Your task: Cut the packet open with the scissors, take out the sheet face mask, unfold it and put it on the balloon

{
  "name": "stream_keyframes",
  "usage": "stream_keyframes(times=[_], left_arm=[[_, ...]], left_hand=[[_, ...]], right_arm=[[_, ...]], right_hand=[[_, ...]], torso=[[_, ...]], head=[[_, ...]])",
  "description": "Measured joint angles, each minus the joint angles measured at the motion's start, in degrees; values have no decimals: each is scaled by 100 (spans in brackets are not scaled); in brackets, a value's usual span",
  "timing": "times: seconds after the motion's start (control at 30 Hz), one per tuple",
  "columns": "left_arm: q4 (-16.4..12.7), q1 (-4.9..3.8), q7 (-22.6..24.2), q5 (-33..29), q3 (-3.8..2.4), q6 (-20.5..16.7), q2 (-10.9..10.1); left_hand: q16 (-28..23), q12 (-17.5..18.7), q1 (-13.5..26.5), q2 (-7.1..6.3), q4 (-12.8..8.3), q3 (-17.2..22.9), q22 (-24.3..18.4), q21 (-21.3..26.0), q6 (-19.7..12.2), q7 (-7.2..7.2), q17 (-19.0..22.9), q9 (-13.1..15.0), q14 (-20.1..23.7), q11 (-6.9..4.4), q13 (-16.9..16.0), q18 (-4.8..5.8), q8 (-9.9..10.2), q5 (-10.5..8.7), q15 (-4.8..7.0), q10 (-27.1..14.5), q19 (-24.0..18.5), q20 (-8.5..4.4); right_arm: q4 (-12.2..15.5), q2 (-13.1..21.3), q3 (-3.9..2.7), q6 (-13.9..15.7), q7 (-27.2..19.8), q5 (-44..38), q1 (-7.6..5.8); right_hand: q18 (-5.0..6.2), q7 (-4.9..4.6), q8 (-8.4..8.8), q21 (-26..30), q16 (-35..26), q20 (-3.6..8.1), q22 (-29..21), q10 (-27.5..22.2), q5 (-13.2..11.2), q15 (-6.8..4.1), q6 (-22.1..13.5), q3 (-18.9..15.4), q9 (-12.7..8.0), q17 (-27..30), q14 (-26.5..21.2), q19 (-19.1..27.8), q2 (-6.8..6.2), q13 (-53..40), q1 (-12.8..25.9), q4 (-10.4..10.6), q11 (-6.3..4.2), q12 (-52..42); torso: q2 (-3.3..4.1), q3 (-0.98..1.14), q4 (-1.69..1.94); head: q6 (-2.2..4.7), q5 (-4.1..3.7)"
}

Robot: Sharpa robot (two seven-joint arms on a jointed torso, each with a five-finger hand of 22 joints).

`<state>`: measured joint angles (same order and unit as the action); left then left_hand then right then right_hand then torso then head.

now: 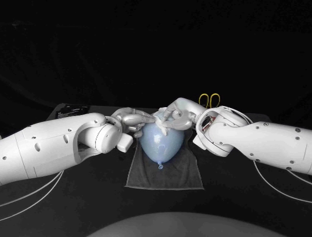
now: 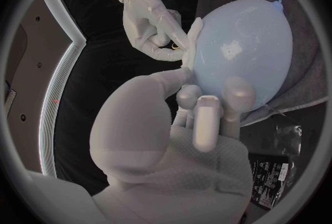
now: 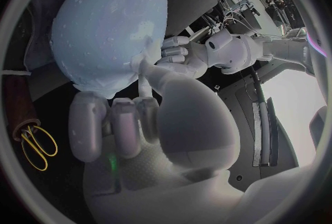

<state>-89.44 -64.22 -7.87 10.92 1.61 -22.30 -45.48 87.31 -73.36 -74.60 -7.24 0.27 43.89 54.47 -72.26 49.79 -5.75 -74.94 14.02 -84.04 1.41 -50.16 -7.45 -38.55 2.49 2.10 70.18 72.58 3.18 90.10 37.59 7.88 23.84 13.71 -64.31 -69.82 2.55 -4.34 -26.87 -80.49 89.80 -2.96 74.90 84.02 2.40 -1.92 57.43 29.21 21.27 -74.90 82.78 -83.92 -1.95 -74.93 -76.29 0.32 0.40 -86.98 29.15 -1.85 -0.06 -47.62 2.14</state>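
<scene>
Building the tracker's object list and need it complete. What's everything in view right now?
balloon: one, pale blue, lying on the cloth mid-table, knot toward the robot.
sheet mask: one, whitish, at the balloon's wide end between the hands; how far it covers the balloon is unclear.
cloth: one, dark grey, under the balloon.
scissors: one pair, yellow handles, standing in a dark red cup beyond the right arm.
packet: one, dark, on the table to the robot's far left.
table: one, black.
left hand: silver, fingers on the balloon's wide end.
right hand: silver, fingers on that same end, opposite.
</scene>
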Motion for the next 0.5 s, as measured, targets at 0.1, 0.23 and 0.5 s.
stream_keyframes(times=[0.1, 0.23, 0.5], left_arm=[[-37, 1, 52, -6, 1, 14, -34], [-107, 3, 216, 2, 2, 58, -113], [-240, 10, 607, 121, 2, 241, -263]], left_hand=[[-21, 244, 93, 11, -4, 40, -70, 23, -74, -36, 0, 210, 1, 18, 451, 0, 0, 13, -1, -299, -12, 12], [-121, 461, 302, -35, 82, -33, -401, 207, -130, -53, 0, 339, 12, 54, 827, 0, -52, 39, -9, -603, -208, 27], [-151, 584, 784, -206, 384, -577, -628, 359, -220, -58, 75, 730, 12, 55, 1138, 0, -163, 63, -9, -948, -349, 60]], right_arm=[[70, 58, 4, 132, -36, 66, 13], [193, 167, 7, 353, -198, 365, 21], [409, 316, 9, 712, -790, 1299, 27]], right_hand=[[-1, 9, 0, 0, 0, 0, 0, -13, 5, -16, -8, 32, 0, 0, -16, 0, 29, 2, 30, -3, -26, -16], [-1, -3, 0, 0, 0, 9, 0, 1, 25, -17, 3, 97, 1, -1, -16, -8, 30, 3, 93, -11, -40, -31], [-3, -3, 0, 0, -4, 20, 3, 1, 26, -17, 4, 125, 1, -5, -16, -17, 51, 0, 130, -32, -40, -31]], torso=[[1, 0, -1], [2, 3, -4], [0, 4, -5]], head=[[5, 6], [17, 11], [26, 3]])
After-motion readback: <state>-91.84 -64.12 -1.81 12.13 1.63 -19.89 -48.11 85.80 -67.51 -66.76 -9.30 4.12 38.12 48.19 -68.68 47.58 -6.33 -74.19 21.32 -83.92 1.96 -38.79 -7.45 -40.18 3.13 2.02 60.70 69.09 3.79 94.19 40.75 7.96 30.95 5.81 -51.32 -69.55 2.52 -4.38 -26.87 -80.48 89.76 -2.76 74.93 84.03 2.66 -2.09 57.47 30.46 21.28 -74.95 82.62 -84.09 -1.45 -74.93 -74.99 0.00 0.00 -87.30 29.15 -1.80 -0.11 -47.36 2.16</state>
